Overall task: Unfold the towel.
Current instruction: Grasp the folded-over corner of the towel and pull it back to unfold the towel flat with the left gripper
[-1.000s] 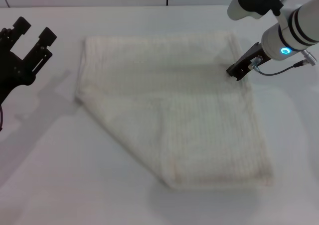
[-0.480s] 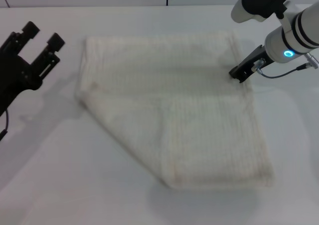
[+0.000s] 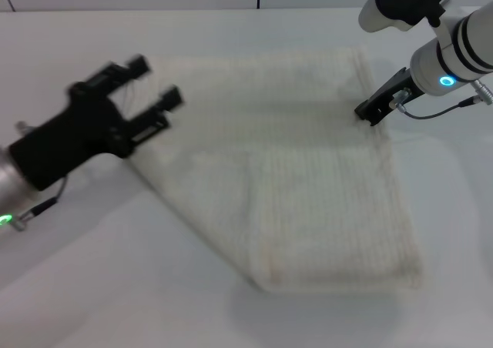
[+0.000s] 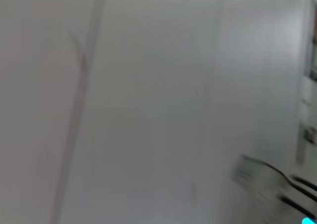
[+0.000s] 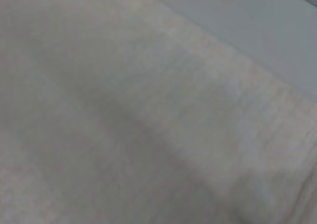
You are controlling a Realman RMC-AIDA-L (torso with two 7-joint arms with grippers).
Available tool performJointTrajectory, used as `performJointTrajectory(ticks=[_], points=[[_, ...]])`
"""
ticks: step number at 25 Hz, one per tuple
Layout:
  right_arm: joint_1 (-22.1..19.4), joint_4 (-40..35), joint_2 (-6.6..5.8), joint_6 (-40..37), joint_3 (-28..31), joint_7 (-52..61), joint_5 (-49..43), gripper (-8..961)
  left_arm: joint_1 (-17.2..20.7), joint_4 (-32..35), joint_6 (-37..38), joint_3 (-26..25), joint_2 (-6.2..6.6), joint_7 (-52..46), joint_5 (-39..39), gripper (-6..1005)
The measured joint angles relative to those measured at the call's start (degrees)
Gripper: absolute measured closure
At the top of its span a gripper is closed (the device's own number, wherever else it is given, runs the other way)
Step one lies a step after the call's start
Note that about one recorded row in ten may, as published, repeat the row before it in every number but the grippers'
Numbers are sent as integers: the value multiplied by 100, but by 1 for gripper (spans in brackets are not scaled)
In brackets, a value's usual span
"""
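Note:
The cream-white ribbed towel (image 3: 308,179) lies on the white table (image 3: 115,286), folded so that its left side runs as a slanted edge down to the front. My left gripper (image 3: 156,81) is open and hovers over the towel's far left corner, fingers pointing away from me. My right gripper (image 3: 371,113) sits low at the towel's right edge near the far right corner, shut on the cloth there. The right wrist view is filled by the towel's weave and hem (image 5: 148,110). The left wrist view shows pale surface and, at the lower right, part of my right arm with its cable.
The table's far edge (image 3: 192,9) runs behind the towel. A dark cable (image 3: 431,113) loops from the right wrist. Bare table lies left of and in front of the towel.
My left arm has swung in from the far left and now reaches over the towel's far left corner. The right gripper has stayed at the right edge.

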Motion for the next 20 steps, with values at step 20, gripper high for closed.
performJointTrajectory(ticks=[20], points=[[-5, -3, -6, -1, 15, 4, 0, 954, -749, 982, -1993, 1786, -59, -2391, 1114, 292]])
